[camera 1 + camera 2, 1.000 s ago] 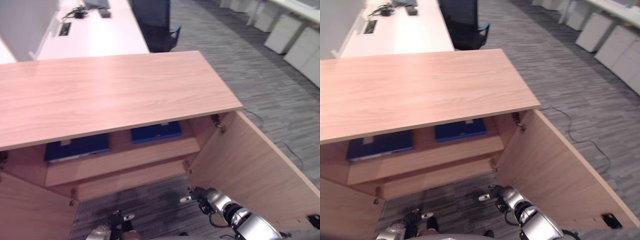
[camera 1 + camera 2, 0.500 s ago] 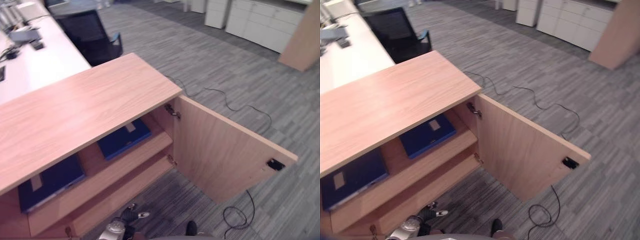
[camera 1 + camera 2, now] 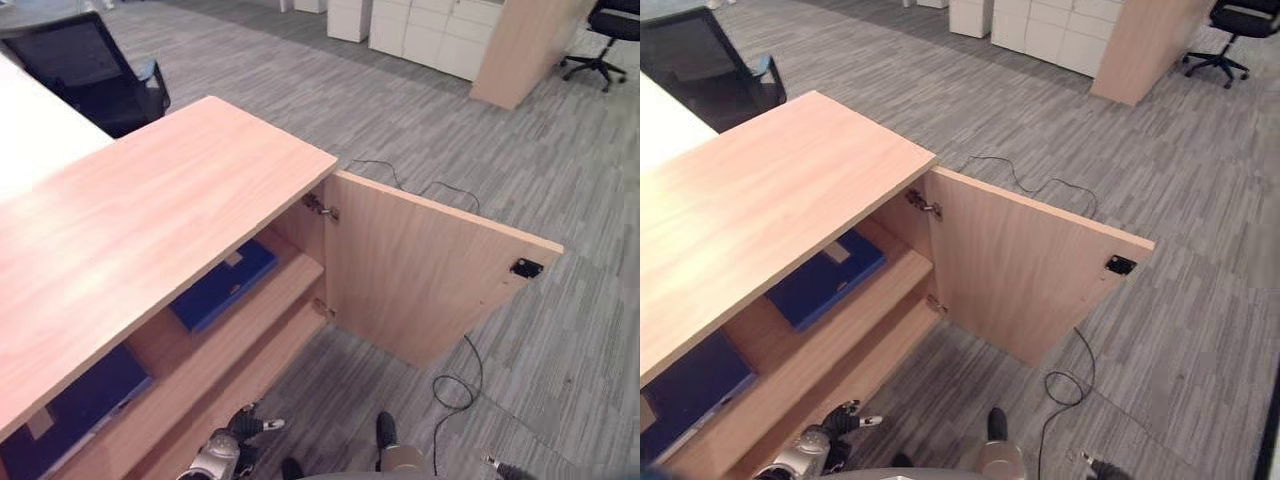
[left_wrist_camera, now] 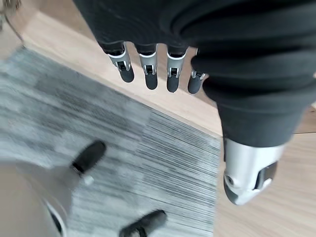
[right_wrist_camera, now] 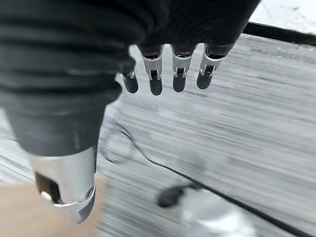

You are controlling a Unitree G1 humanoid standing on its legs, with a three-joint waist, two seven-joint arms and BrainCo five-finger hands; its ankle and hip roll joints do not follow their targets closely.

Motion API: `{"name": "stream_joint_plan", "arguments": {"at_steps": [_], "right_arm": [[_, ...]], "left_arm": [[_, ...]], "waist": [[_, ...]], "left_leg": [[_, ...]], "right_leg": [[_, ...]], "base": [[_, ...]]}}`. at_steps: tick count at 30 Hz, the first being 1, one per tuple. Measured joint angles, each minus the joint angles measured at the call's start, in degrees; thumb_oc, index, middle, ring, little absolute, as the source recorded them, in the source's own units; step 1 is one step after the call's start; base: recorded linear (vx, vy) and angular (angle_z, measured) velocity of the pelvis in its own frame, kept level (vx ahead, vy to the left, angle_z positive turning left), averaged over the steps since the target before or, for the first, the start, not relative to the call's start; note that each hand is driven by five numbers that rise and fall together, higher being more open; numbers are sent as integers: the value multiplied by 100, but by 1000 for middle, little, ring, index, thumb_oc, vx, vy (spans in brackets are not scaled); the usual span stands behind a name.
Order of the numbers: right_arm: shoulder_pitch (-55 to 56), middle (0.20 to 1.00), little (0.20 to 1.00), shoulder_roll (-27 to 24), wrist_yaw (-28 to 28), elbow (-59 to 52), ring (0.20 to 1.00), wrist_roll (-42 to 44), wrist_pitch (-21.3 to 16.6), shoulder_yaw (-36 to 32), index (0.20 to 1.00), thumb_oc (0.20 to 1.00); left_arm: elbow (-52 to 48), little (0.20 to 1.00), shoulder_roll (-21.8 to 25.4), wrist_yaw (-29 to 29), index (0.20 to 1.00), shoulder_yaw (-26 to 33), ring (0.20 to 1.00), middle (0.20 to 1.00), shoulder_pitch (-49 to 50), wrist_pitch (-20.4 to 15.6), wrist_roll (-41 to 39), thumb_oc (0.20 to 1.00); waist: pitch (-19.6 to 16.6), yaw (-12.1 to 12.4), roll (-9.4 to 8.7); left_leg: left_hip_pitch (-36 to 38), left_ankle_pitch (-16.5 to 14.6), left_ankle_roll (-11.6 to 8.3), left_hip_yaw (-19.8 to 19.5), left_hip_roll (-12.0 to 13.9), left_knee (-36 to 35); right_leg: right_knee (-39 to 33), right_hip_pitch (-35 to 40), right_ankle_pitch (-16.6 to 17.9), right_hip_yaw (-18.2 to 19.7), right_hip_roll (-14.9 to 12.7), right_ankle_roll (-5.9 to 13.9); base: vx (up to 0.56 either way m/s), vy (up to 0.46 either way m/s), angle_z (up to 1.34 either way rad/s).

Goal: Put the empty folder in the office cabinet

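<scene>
View swung right; cabinet door (image 3: 430, 275) open over carpet (image 3: 560, 210)

Right hand (image 5: 163, 74) gone from door (image 3: 420, 270).

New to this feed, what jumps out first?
The open cabinet door swung wide over the grey carpet, and two blue folders lying flat on the upper shelf under the wooden cabinet top. The left hand hangs open and holds nothing in front of the cabinet.

Overhead stereo on cabinet (image 3: 180, 230); close wrist views.
</scene>
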Motion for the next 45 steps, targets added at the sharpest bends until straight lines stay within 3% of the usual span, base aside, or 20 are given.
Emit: {"name": "stream_joint_plan", "arguments": {"at_steps": [2,3,4,5,6,7,9,10,12,13,18,31,35,37,43,45], "right_arm": [[-16,1000,1000,-25,-127,-360,1000,2,-60,-117,1000,1000],[-77,1000,1000,-159,-250,-726,1000,2,-111,-167,1000,1000],[-69,1000,1000,-234,-364,-1184,1000,2,-123,-181,1000,1000],[-123,1000,1000,-328,-413,-1504,1000,-5,-197,-171,1000,1000],[-101,1000,1000,-425,-465,-1632,1000,-7,-239,-189,1000,1000],[-46,1000,1000,-554,-567,-1860,1000,-11,-221,-408,1000,1000],[63,1000,1000,-662,-738,-2273,1000,-58,-270,-666,1000,1000],[96,1000,1000,-713,-774,-2397,1000,-161,-275,-735,1000,1000],[183,1000,1000,-819,-881,-2519,1000,-246,-290,-827,1000,1000],[136,1000,1000,-846,-937,-2529,1000,-254,-296,-815,1000,1000],[211,1000,1000,-1190,-945,-2786,1000,-471,-283,-806,1000,1000],[-521,1000,1000,-2541,-441,-2974,1000,-604,-460,-692,1000,1000],[-954,1000,1000,-2969,-53,-2909,1000,-392,-515,-225,1000,1000],[-1255,1000,1000,-3184,209,-2923,1000,-338,-514,316,1000,1000],[-1934,1000,1000,-3181,686,-2884,1000,-152,-526,1074,1000,1000],[-2486,1000,1000,-2992,809,-2449,1000,45,-494,1691,1000,1000]], "left_arm": [[-20,1000,49,39,1000,49,1000,1000,7,-5,34,1000],[-24,1000,29,40,1000,99,1000,1000,23,-1,37,1000],[-152,1000,1,50,1000,217,1000,1000,33,2,36,1000],[-236,1000,-21,58,1000,259,1000,1000,104,3,38,1000],[-234,1000,-59,64,1000,271,1000,1000,157,12,38,1000],[-246,1000,-80,84,1000,342,1000,1000,199,9,37,1000],[-353,1000,-40,155,1000,553,1000,1000,339,37,35,1000],[-527,1000,3,155,1000,639,1000,1000,452,32,35,1000],[-516,1000,148,162,1000,758,1000,1000,584,51,37,1000],[-423,1000,145,159,1000,895,1000,1000,716,87,36,1000],[-461,1000,33,154,1000,887,1000,1000,917,80,38,1000],[-382,1000,-28,142,1000,844,1000,1000,896,81,39,1000],[-225,1000,-29,112,1000,834,1000,1000,880,73,37,1000],[-193,1000,-27,84,1000,719,1000,1000,877,75,35,1000],[-187,1000,-43,-30,1000,590,1000,1000,856,62,34,1000],[-192,1000,-3,-38,1000,401,1000,1000,828,51,34,1000]], "waist": [[76,-44,-96],[185,-69,-98],[295,-26,-15],[394,-22,87],[392,-70,159],[440,-36,253],[398,20,334],[397,76,320],[285,217,141],[153,247,109],[-165,249,115],[-373,295,40],[-380,371,49],[-380,411,60],[-368,571,45],[-366,606,44]], "left_leg": [[64,-26,41,108,-69,10],[106,-79,99,210,-139,70],[49,-147,170,293,-33,110],[99,-89,289,404,22,56],[96,-58,337,406,32,10],[83,-16,411,441,76,2],[9,4,345,389,136,1],[-4,-16,294,378,136,3],[-5,27,218,341,83,4],[15,62,139,316,129,5],[25,150,22,306,257,59],[5,164,5,241,260,56],[11,178,-8,200,264,56],[4,187,-12,195,265,57],[-2,202,-6,111,261,58],[-11,207,-4,95,268,59]], "right_leg": [[-4,-9,147,-42,-48,78],[-5,-49,484,-173,-61,138],[-54,-150,814,-436,-13,236],[16,-215,755,-804,-70,334],[125,-223,527,-960,-105,396],[923,-297,77,-958,-208,177],[1900,-375,-593,-536,-166,189],[1995,-315,-852,-401,-173,184],[1017,328,-1085,-295,-74,210],[280,688,-896,-283,104,-32],[-324,980,-611,-324,316,-207],[-331,1000,-629,-380,307,-182],[-331,1029,-629,-423,311,-186],[-331,1018,-628,-425,313,-186],[-331,1058,-629,-501,309,-193],[-331,1083,-625,-518,312,-199]], "base": [[-115,123,-34],[-109,113,-57],[-148,127,-65],[-119,55,-45],[-89,42,-12],[-98,-46,9],[0,-83,4],[103,-107,2],[76,-147,-1],[56,-106,-5],[39,-88,-5],[20,-34,2],[6,-14,4],[0,0,0],[12,-16,7],[19,-49,2]]}}
